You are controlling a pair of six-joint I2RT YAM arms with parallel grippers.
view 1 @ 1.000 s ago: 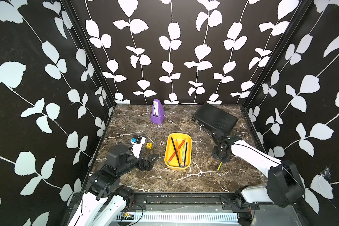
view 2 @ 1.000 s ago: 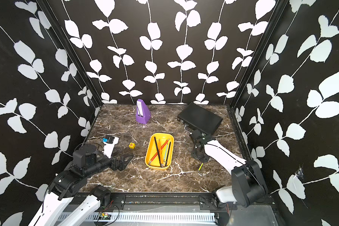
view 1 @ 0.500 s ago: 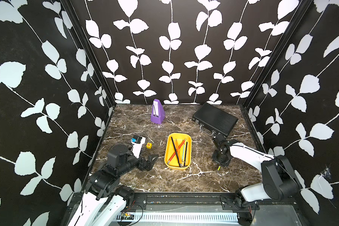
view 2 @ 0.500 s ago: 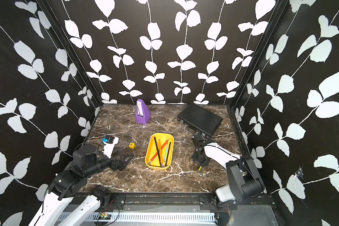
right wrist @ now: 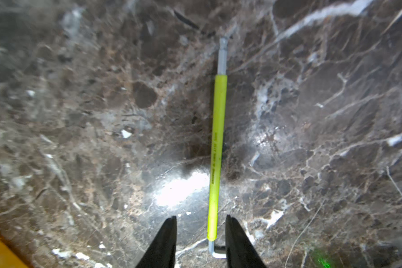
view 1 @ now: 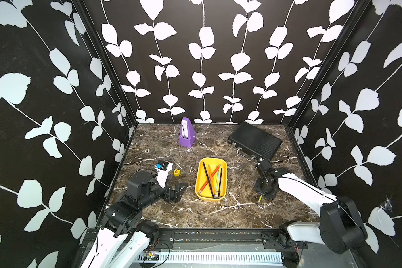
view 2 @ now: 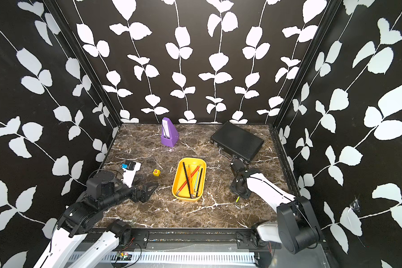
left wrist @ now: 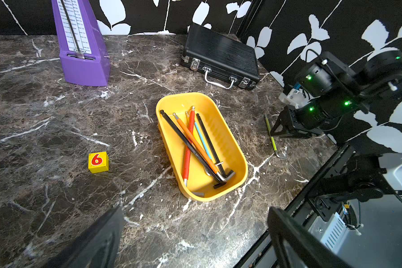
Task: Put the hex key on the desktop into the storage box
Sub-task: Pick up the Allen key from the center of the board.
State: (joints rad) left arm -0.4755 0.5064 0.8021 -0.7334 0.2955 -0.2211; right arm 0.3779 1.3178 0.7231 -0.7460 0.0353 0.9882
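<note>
The hex key (right wrist: 216, 148), with a yellow-green sleeve and a bare bent end, lies flat on the desktop (view 1: 218, 213) right of the storage box (view 1: 211, 159); it also shows in the left wrist view (left wrist: 272, 137). My right gripper (right wrist: 200, 219) points down over it, open. Its two black fingers straddle the key's bent end with a gap on either side. In both top views the gripper body (view 1: 263, 189) (view 2: 240, 191) hides most of the key (view 2: 237, 200). My left gripper (left wrist: 195, 210) (view 1: 180, 189) stands open and empty left of the box.
Several coloured hex keys lie in the yellow box (left wrist: 181, 95). A black briefcase (view 1: 254, 141) sits at the back right, just behind the right arm. A purple metronome (view 1: 186, 135) stands at the back. A yellow numbered cube (view 1: 176, 172) lies left.
My right gripper has moved toward the front edge and down over the hex key, and its jaws have widened slightly. The left arm has not moved.
</note>
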